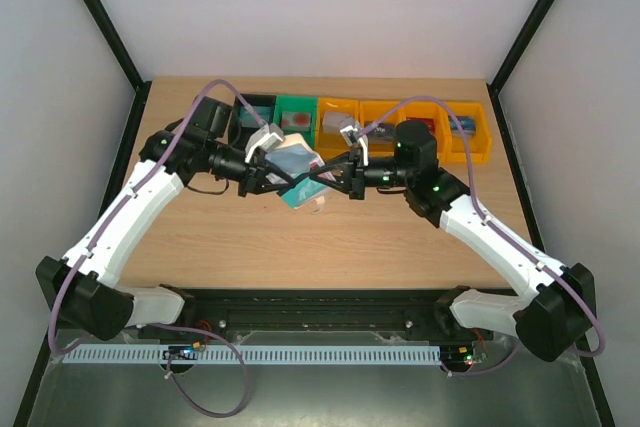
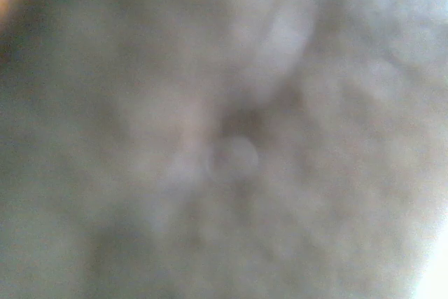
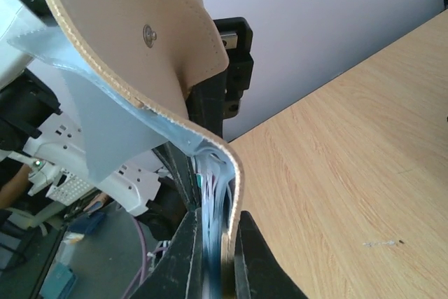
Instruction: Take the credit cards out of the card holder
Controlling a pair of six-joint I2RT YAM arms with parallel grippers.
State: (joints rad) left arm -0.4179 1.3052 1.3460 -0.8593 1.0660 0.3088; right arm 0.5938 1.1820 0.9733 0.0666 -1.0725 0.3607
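Observation:
The card holder [image 1: 297, 169] hangs open in the air above the table's middle, between my two grippers. From the left, my left gripper [image 1: 266, 173] grips its edge; the left wrist view is a grey blur with something right against the lens. My right gripper [image 1: 327, 177] comes in from the right. In the right wrist view the card holder [image 3: 133, 40] shows its cream cover with a metal snap and pale blue sleeves. There my right gripper [image 3: 218, 227] is shut on the cover and the bundle of sleeves. Thin edges of the credit cards [image 3: 208, 185] show tucked in the sleeves.
A row of bins stands along the table's far edge: black [image 1: 250, 110], green [image 1: 296, 115], and orange ones [image 1: 340, 127] running to the right [image 1: 468, 135], with small items inside. Bare wooden tabletop [image 1: 300, 247] lies below the grippers. Black frame posts rise at the far corners.

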